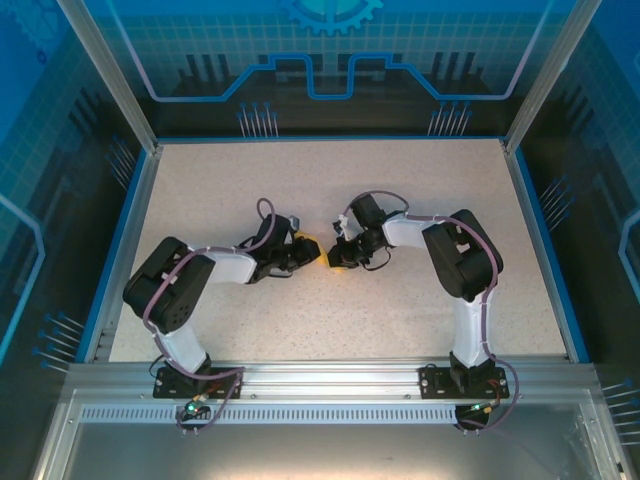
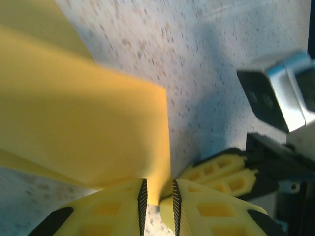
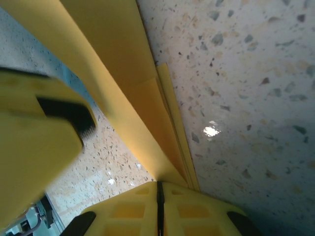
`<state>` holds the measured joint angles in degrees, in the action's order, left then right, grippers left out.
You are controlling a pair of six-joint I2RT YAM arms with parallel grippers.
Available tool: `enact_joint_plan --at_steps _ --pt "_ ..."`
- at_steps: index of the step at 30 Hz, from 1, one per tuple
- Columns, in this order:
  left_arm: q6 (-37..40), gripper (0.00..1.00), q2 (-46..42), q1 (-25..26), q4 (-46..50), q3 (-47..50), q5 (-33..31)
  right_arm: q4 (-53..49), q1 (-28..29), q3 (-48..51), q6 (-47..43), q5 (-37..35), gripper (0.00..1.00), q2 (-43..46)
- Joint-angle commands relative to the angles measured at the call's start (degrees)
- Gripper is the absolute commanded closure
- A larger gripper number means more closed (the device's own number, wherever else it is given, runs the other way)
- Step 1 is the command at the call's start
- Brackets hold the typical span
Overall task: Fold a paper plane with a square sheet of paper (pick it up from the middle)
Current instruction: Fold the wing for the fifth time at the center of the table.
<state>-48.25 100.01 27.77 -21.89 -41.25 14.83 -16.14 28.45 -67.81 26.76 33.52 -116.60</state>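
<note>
The orange-yellow sheet of paper point(image 1: 335, 259), folded into layers, sits mid-table between my two grippers. In the left wrist view the paper point(image 2: 74, 123) rises as a broad flap, and its lower edge hangs in the narrow gap of my left gripper point(image 2: 157, 197), whose jaws stand slightly apart. My right gripper point(image 3: 160, 189) is shut on the folded edge of the paper point(image 3: 123, 73), with creased layers running up from its tips. In the top view the left gripper point(image 1: 308, 251) and the right gripper point(image 1: 346, 250) almost meet at the paper.
The speckled table point(image 1: 330, 180) is bounded by a blue rim point(image 1: 137, 220) and glass walls. The right gripper's yellow fingers point(image 2: 221, 173) lie just right of my left jaws. A left fingertip point(image 3: 34, 147) looms at the left of the right wrist view.
</note>
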Motion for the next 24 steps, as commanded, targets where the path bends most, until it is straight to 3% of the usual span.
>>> enact_joint_plan --at_steps 1,12,24 --pt "-2.45 0.76 -1.00 1.78 -4.24 1.77 0.13 -3.90 -1.12 2.16 0.75 -4.17 0.90 -3.27" --pt "-2.35 0.84 4.66 2.98 -6.04 -0.53 -0.40 -4.07 -1.12 2.17 0.97 -4.17 0.91 -3.73" --pt "-3.08 0.91 4.71 2.95 1.40 -1.45 -10.75 -5.51 -1.13 2.20 0.45 -5.71 0.91 -3.81"
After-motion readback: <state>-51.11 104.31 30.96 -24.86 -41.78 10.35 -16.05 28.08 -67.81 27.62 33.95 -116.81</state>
